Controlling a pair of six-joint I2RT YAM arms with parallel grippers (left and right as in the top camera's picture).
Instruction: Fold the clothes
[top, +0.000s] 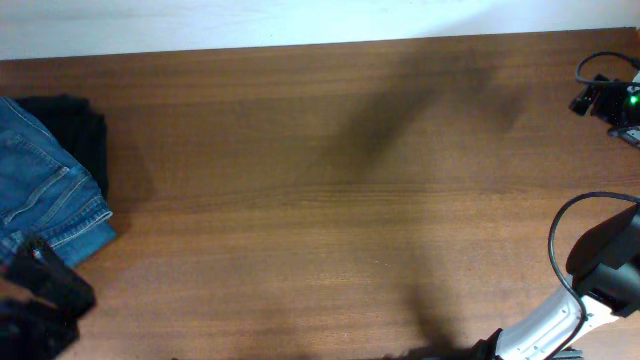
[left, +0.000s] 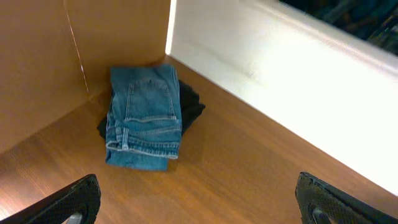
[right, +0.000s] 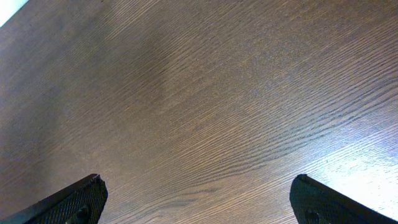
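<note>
The clothes are blue denim jeans, folded into a compact stack at the table's left edge with a back pocket facing up. They rest on a black folded garment that sticks out behind them. My left gripper hovers high above the table, open, with only bare wood between its fingers. In the overhead view its dark body sits at the bottom left, just below the stack. My right gripper is open over bare table, far from the jeans.
The wooden table stretches right of the stack. A white wall runs along its far edge, and a brown panel stands beside the stack. The right arm with its cable occupies the bottom right; a device with a green light sits top right.
</note>
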